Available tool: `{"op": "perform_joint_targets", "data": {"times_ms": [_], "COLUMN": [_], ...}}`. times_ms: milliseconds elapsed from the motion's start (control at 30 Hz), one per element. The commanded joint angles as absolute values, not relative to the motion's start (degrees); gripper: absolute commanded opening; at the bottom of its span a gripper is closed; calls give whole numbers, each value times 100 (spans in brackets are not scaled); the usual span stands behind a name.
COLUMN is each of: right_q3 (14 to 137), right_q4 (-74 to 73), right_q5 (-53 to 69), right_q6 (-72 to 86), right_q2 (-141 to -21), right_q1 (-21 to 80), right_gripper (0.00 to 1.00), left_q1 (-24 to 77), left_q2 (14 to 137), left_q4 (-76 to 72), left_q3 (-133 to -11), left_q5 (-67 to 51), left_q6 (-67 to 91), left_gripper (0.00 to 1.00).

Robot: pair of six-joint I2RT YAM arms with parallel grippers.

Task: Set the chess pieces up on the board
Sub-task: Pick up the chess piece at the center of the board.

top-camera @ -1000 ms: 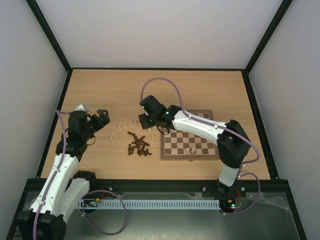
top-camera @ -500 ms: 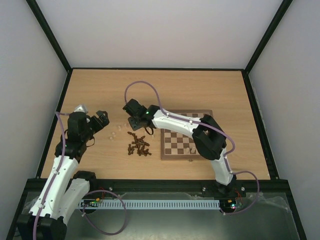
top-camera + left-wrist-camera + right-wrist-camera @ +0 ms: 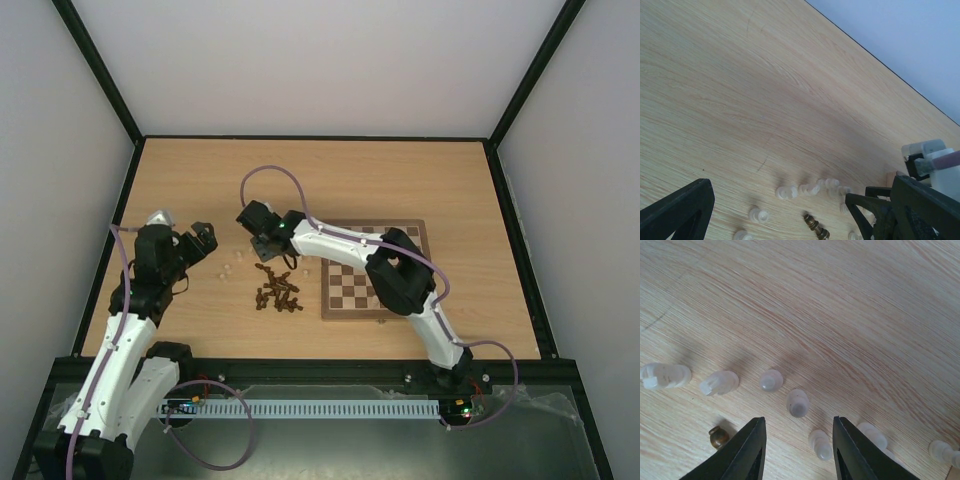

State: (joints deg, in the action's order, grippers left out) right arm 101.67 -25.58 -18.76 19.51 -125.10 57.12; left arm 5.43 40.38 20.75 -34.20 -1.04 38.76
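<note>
1. Over the last second the right arm (image 3: 340,240) has stretched further left. The right gripper (image 3: 262,232) now hangs over the loose pale pieces (image 3: 771,380), clear of the board's left edge. The left arm (image 3: 125,330) looks as it did.
2. The right gripper's fingers (image 3: 752,450) stand apart, low over the table (image 3: 400,180), holding nothing. One pale piece (image 3: 820,444) stands upright in the gap between them.
3. The other pale pieces stand upright in a loose row on the bare wood, with a single dark piece (image 3: 717,436) just beside the left finger.
4. The heap of dark pieces (image 3: 278,290) sits between the pale ones and the board, touching neither.
5. The left gripper (image 3: 203,238) is spread wide and empty, well to the left of the pieces.
</note>
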Motion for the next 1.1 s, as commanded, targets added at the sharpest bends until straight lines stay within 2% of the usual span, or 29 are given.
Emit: {"op": "perform_joint_targets", "data": {"times_ms": [0,200,600,833,933,1067], "right_q3": [10445,10561,10617,10613,10611,10615], "right_q4": [-2926,-2961,-2909,-2849,-2814,-2755], "right_q5": [-2083,-2137,-2206,-2171,-2106,-2040], "right_q6": [1859,1828,1795,1794,1793,1790], "right_q2": [-12715,-12855,-13031,-13082,-13110,-13118], "right_q1": [5752,5746,5739,5681,5638,5608], "right_gripper": [39,32,31,27,22,22], "left_q1": [501,501,501,501,501,501], "left_q2": [3968,3945,3940,3948,3958,3971], "left_q4": [2169,2190,2205,2202,2197,2189], "left_q3": [-3488,-3489,-3489,-3484,-3487,-3480], "left_q5": [-45,-37,0,18,18,26], "left_q6": [3807,3806,3821,3817,3823,3823], "left_gripper": [100,99,99,100,100,100]}}
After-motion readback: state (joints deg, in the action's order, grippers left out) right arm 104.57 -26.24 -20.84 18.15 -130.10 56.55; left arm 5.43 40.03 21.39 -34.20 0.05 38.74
